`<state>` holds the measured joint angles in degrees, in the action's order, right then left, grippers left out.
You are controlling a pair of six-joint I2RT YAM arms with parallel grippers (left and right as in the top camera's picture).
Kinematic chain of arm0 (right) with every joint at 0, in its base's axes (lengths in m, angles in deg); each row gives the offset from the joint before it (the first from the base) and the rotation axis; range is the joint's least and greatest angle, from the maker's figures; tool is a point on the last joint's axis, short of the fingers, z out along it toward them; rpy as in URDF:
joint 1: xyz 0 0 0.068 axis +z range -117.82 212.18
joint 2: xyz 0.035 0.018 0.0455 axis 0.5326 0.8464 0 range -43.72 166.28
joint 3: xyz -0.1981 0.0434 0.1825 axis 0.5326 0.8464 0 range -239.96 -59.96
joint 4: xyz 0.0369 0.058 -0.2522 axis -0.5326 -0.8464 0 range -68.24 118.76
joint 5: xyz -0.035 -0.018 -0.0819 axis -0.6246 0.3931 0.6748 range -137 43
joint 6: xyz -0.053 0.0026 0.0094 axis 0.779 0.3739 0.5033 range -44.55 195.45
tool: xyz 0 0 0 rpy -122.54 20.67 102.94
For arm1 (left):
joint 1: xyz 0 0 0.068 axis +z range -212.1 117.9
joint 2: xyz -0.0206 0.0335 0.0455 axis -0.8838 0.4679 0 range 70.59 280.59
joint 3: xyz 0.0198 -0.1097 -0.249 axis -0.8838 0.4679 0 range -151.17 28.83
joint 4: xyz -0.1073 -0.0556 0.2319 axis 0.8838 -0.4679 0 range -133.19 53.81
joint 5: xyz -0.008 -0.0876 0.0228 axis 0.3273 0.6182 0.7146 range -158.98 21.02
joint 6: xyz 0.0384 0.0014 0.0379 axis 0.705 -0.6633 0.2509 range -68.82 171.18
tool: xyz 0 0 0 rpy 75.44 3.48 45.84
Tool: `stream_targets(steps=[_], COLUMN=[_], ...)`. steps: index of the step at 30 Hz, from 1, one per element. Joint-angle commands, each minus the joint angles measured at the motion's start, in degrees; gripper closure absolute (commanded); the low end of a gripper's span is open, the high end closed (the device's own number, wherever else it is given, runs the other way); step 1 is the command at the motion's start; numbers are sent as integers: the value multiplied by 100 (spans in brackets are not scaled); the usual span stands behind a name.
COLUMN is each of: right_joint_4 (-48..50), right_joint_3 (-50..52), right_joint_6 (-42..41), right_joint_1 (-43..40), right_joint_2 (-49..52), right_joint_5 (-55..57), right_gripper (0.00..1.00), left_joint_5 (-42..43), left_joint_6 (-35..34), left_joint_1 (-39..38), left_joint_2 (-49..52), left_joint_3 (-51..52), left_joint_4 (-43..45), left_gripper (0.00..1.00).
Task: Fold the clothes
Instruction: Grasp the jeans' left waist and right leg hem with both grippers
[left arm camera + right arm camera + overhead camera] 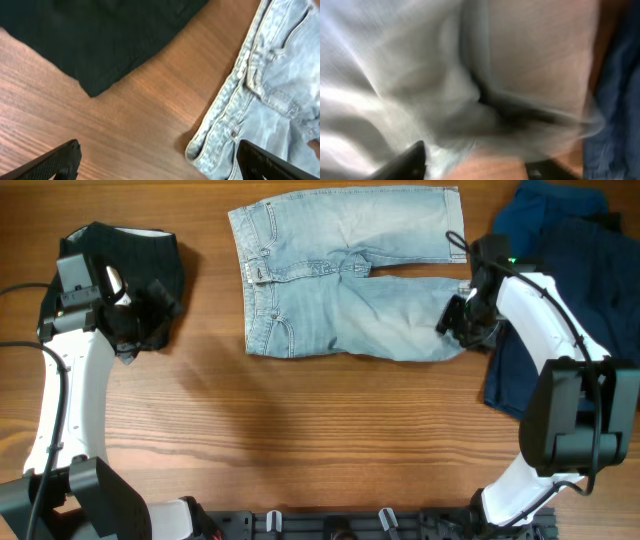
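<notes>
Light blue denim shorts (340,280) lie flat at the back middle of the table, waistband to the left, legs to the right. My left gripper (160,305) is open and empty, hovering by a black garment (150,255) at the far left. In the left wrist view its fingers (157,150) stand wide apart above bare wood, with the black garment (100,35) at the top left and the shorts' waistband (240,100) at the right. My right gripper (452,320) is at the hem of the near leg. The right wrist view is blurred; its fingers (480,162) are apart around the pale hem (395,75).
A pile of dark blue clothes (570,240) lies at the right, under and behind my right arm, and shows at the right edge of the right wrist view (620,100). Bare wooden table (320,440) lies in front of the shorts.
</notes>
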<state>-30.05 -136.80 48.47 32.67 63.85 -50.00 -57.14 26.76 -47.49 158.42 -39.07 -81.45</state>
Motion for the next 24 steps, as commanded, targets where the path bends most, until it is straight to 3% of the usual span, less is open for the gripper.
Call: stream_targets(steps=[1,3,5,9,11,12,14,17,24], right_joint_4=[-101,-44,0,-44,-26,28,146,236,267], right_joint_3=[72,72,72,72,72,72,72,72,72], right_joint_6=[2,55,372,649,667,662,662,671,745], right_joint_1=[2,0,0,2,2,2,2,2,2], right_joint_2=[-164,-481,-1005,-1429,-1425,-1425,-1425,-1425,-1425], right_joint_5=[-289,-289,-302,-306,-306,-304,-304,-304,-302], right_gripper=[31,28,25,23,25,30,32,32,32], left_joint_5=[59,107,588,601,345,-280,-750,-782,-979], left_joint_6=[173,195,634,774,769,702,433,448,470], left_joint_1=[-26,-31,-149,-1207,-1672,-2041,-2306,-2643,-2940], left_joint_2=[-72,-72,-72,-72,-70,-59,-59,155,1593], left_joint_3=[-79,-79,-79,98,319,518,710,1047,1075], left_joint_4=[-186,-369,-603,-756,-518,-304,-26,977,2013], left_gripper=[0,0,0,0,1,4,12,27,25])
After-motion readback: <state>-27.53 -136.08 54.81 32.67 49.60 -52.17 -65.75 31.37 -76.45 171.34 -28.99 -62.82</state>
